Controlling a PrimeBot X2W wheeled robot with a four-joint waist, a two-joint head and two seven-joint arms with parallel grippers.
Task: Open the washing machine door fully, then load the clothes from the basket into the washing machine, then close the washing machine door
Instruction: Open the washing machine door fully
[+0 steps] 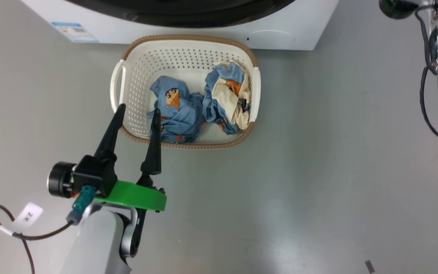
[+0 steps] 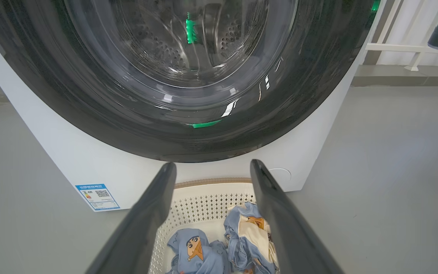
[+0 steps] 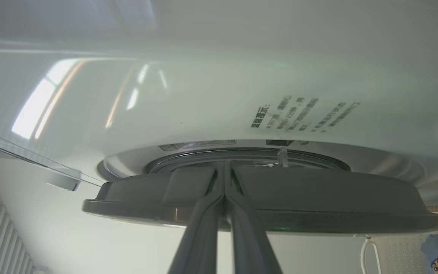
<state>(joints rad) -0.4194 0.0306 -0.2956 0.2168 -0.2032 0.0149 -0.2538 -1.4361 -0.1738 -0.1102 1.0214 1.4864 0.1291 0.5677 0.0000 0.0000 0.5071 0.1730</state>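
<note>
Right wrist view puts the right gripper (image 3: 225,169) at the door (image 3: 318,198). Its two fingers are pressed together with nothing between them, and their tips are at the door's rim, which shows edge-on as a dark disc running across the fingers. A clear gap shows between that disc and the white front of the washer (image 3: 203,95), so the door is plainly ajar. Whether the tips touch or hook the rim I cannot tell. Opening the door seems to be the step in hand. The rim lies straight ahead of the right fingertips, so the right arm is the nearer one and would have to draw the rim away from the washer's front.

The left gripper (image 1: 138,110) hangs spread and empty over the near rim of the basket (image 1: 188,38), pointing toward the washer. The clothes (image 1: 179,114), two crumpled blue pieces, lie side by side in the basket, just ahead of the left tips. The basket sits on the floor (image 1: 318,171) close against the washer, below the door. It probably clears the door's swing, but the margin is hard to judge.
</note>
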